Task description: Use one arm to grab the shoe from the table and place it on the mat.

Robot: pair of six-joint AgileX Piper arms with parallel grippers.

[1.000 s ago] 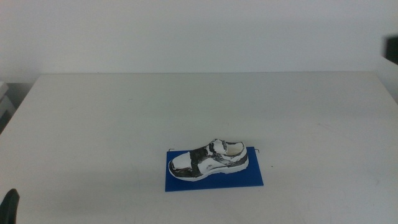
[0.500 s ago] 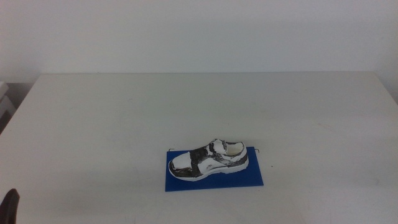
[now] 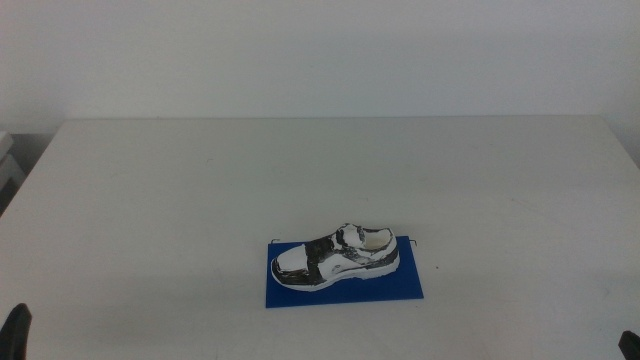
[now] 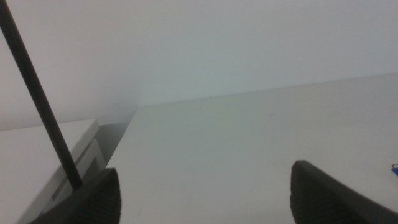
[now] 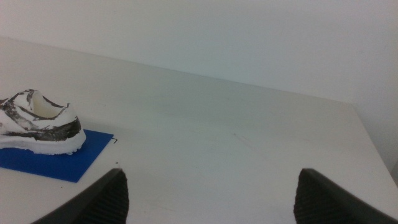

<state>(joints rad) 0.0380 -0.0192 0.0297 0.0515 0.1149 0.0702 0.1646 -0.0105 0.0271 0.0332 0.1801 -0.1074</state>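
The shoe [image 3: 336, 259] lay on the mat [image 3: 345, 288], well clear of the right gripper [image 5: 208, 205] and left gripper [image 4: 205, 202], both spread apart over the counter [image 3: 200, 200]

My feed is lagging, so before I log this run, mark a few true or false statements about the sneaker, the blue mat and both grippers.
1. The small white sneaker with black and grey patches rests on the flat bright blue mat. True.
2. The sneaker's toe points toward the right arm's side. False: in the middle view the toe points toward the left arm's side.
3. The right gripper is shut on the sneaker. False: its jaws stand wide apart, holding nothing, away from the shoe.
4. The left gripper is open with only the plain white tabletop between its jaws. True.
5. The sneaker lies tipped on its side. False: it sits upright on its sole.
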